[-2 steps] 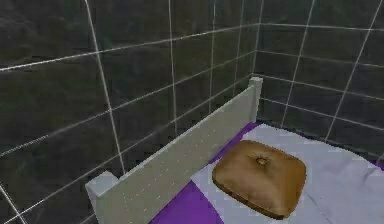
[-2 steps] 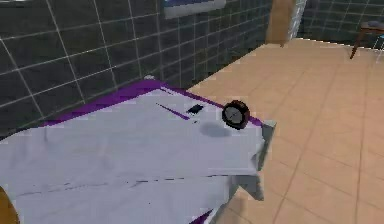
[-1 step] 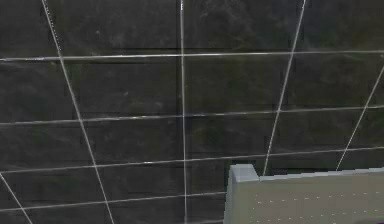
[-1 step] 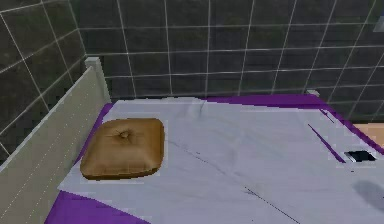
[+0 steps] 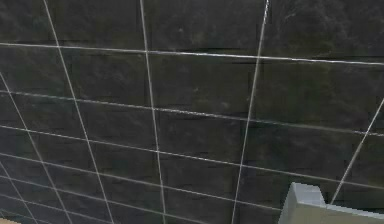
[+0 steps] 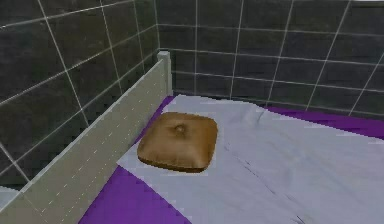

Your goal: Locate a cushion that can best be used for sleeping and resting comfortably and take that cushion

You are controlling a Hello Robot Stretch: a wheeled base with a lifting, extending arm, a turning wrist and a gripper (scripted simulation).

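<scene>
A tan-brown square cushion (image 6: pixel 180 142) with a dimple in its middle lies on a bed, on a pale grey sheet (image 6: pixel 270 160) spread over a purple cover (image 6: pixel 135 200). It sits near the bed's pale grey headboard (image 6: pixel 100 155), left of the arm side view's middle.
Dark slate-tiled walls (image 5: pixel 180 100) with pale grout stand close ahead and behind the bed (image 6: pixel 280 50). A pale grey corner of the headboard (image 5: pixel 325 205) juts in at the forward view's lower right. The bed runs off toward the arm side view's right.
</scene>
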